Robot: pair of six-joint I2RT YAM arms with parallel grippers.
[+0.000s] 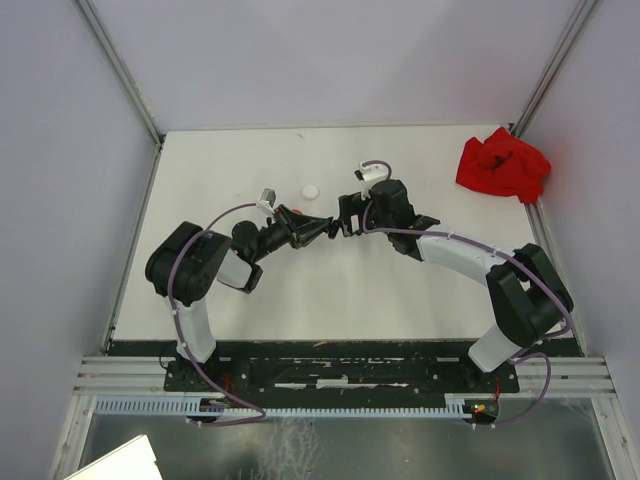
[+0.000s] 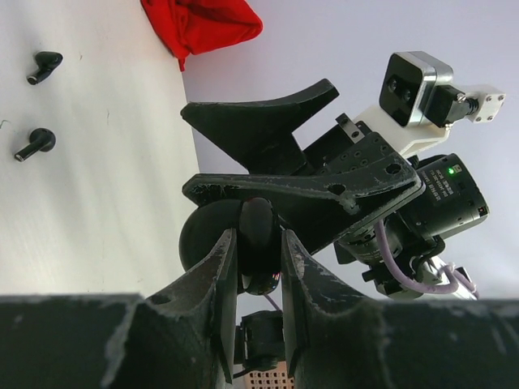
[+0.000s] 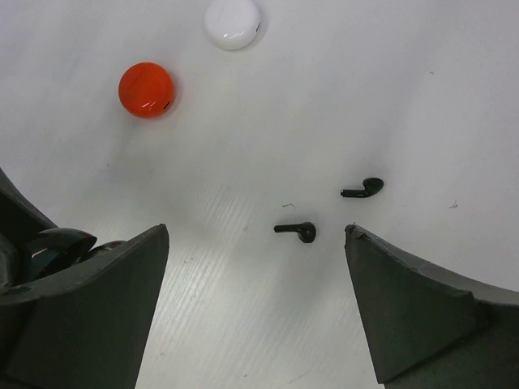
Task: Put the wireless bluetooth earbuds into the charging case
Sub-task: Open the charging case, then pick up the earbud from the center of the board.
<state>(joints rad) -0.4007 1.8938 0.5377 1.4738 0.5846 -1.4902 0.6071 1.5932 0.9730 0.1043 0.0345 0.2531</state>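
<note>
The left gripper (image 2: 258,240) pinches a glossy black charging case (image 2: 258,220). To its right, a comma-shaped black earbud (image 3: 297,231) and a second earbud (image 3: 363,189) lie on the table (image 3: 405,97). In the right wrist view, their stems point left. The right gripper (image 3: 255,232) hangs above, jaws spread.

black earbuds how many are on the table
2. One earbud lies on the white table below the open right hand, seen between its fingertips; the other lies just beyond, apart. More could be hidden under the arms.
</note>
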